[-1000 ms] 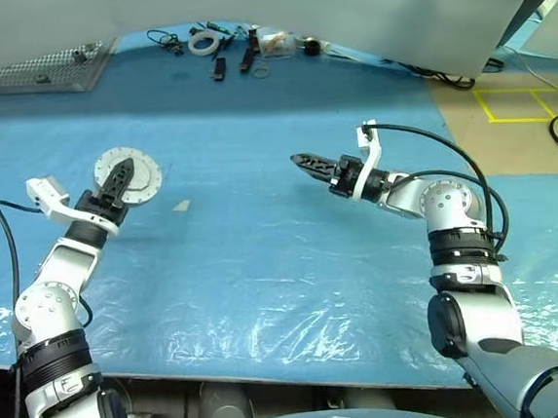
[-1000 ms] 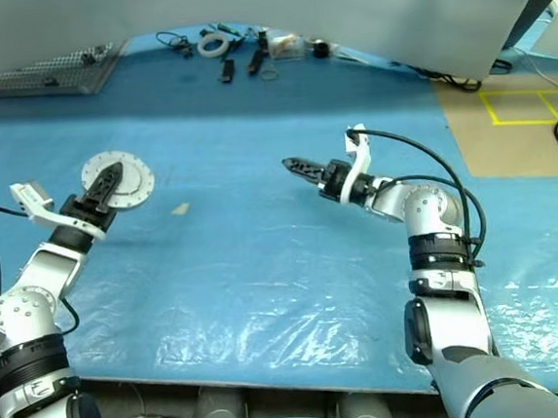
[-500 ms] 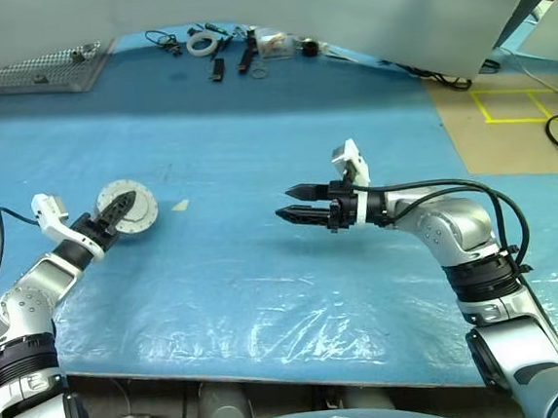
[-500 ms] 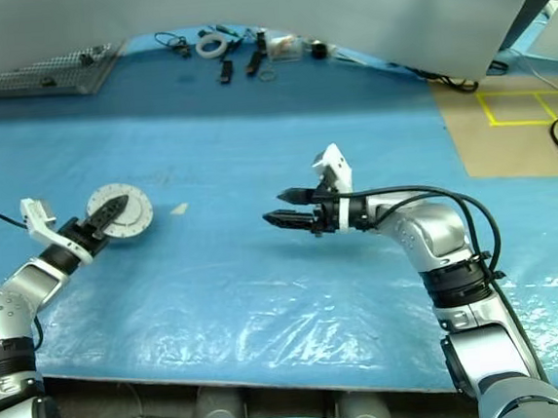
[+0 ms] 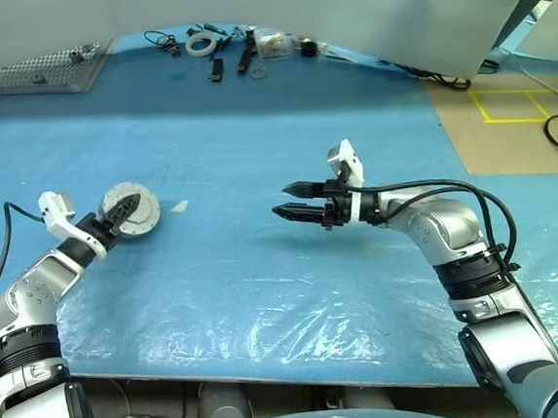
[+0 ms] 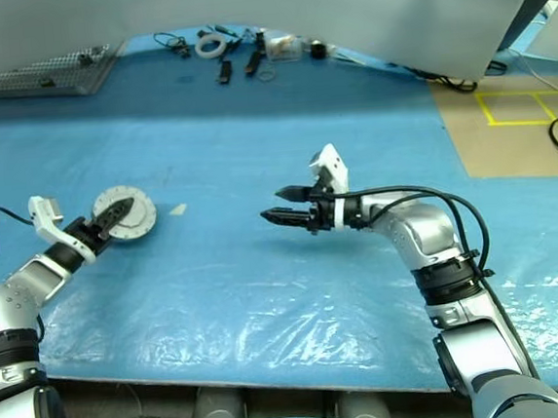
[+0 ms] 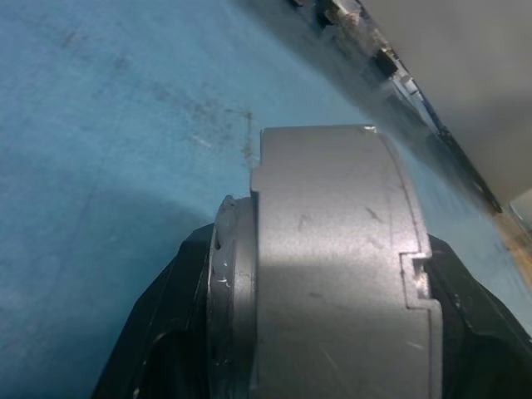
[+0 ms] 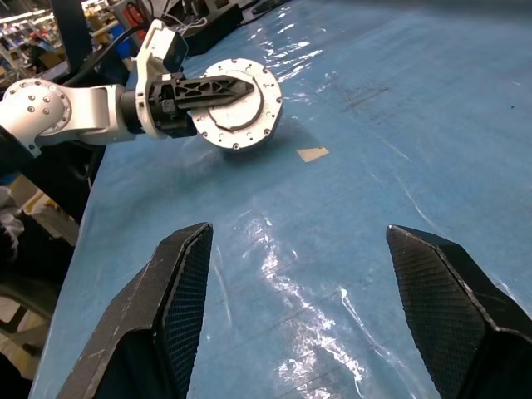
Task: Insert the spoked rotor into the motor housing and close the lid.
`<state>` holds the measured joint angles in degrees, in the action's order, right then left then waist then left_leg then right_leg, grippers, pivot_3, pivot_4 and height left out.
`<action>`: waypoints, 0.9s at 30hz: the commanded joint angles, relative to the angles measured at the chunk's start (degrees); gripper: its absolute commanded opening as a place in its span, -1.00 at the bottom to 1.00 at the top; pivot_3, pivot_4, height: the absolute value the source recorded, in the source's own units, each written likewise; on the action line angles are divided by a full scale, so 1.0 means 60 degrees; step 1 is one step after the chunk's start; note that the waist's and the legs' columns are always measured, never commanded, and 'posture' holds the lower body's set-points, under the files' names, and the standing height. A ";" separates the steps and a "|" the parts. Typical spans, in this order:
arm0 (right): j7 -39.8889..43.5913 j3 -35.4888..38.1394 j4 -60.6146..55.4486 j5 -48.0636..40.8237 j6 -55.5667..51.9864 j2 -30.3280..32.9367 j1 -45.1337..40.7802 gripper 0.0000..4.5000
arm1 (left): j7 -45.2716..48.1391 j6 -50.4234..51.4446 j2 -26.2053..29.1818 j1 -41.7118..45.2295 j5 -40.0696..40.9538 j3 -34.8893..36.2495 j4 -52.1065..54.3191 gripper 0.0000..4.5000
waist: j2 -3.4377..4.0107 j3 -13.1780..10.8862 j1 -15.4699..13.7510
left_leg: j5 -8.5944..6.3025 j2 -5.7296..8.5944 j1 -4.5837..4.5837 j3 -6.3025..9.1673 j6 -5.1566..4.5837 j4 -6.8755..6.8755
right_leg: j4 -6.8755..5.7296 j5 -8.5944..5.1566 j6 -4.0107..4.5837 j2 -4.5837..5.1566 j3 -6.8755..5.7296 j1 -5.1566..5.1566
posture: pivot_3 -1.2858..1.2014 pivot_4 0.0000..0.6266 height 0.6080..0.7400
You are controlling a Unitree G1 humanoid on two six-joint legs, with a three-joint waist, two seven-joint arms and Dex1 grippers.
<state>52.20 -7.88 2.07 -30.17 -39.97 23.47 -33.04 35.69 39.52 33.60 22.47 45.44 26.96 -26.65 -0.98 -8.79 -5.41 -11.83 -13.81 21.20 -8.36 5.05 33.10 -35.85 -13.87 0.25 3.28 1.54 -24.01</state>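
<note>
My left gripper (image 5: 127, 205) is shut on a round silver disc (image 5: 143, 219), its black fingers clamped over both faces. The disc shows a plain silver face with small holes round its flange (image 8: 249, 116). Edge-on, in the left wrist view, it is a thick silver body (image 7: 332, 266). No copper windings or dark segments show, so I cannot tell whether it is the motor housing or the lid. It hangs low over the blue table (image 5: 265, 269) at the left. The spoked rotor is out of view. My right gripper (image 5: 284, 199) hovers open and empty mid-table, pointing toward the disc.
A small beige scrap (image 5: 179, 206) lies just right of the disc. Tools and a white tape ring (image 5: 203, 42) sit at the table's far edge, a perforated metal plate (image 5: 32, 69) at the far left. Beyond the table's right side is floor with yellow tape (image 5: 514, 105).
My left gripper has sunk with the disc in its grip. My right gripper has rolled so its fingers lie side by side, and has drawn back and left.
</note>
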 commanded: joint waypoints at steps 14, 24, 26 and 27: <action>-0.0327 0.0261 0.0010 0.0007 -0.0158 -0.0252 -0.0238 0.57 | -0.0415 -0.1326 0.0400 0.0274 -0.1030 0.0676 -0.0514 0.99 | -0.0004 0.0002 -0.0010 | 0.0000 0.0000 -0.0020 0.0001 0.0000 0.0002 | -0.0003 0.0001 0.0001 0.0002 -0.0001 0.0019 | 0.03 -0.52 1.00; -0.0282 0.0406 -0.0052 -0.0041 -0.0212 -0.0207 -0.0222 0.57 | 0.1056 -0.0777 0.1950 -0.0108 -0.0729 0.1201 -0.0125 0.99 | -0.0004 0.0002 -0.0003 | -0.0001 0.0000 -0.0024 0.0002 0.0002 0.0001 | -0.0001 0.0000 0.0002 0.0003 -0.0002 0.0019 | 0.03 -0.52 1.00; -0.0236 0.0478 -0.0062 -0.0091 -0.0274 -0.0163 -0.0219 0.57 | 0.1390 -0.0673 0.2257 -0.0100 -0.0746 0.1165 -0.0209 0.99 | -0.0004 0.0002 -0.0006 | -0.0001 0.0000 -0.0026 0.0002 0.0002 0.0001 | -0.0001 0.0000 0.0002 0.0003 -0.0001 0.0019 | 0.03 -0.52 1.00; -0.0187 0.0477 -0.0082 -0.0071 -0.0272 -0.0111 -0.0213 0.57 | 0.1607 -0.0639 0.2372 -0.0084 -0.0742 0.1100 -0.0102 0.99 | -0.0004 0.0002 -0.0007 | -0.0001 0.0000 -0.0027 0.0002 0.0002 0.0001 | -0.0002 0.0000 0.0002 0.0003 -0.0002 0.0019 | 0.03 -0.52 1.00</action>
<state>50.38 -6.72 3.40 -29.47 -41.77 22.37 -33.30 43.05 35.47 45.68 21.75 40.47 32.76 -28.51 -1.01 -8.78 -5.46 -11.83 -13.82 21.04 -8.35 5.06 33.11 -35.86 -13.87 0.26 3.29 1.53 -23.89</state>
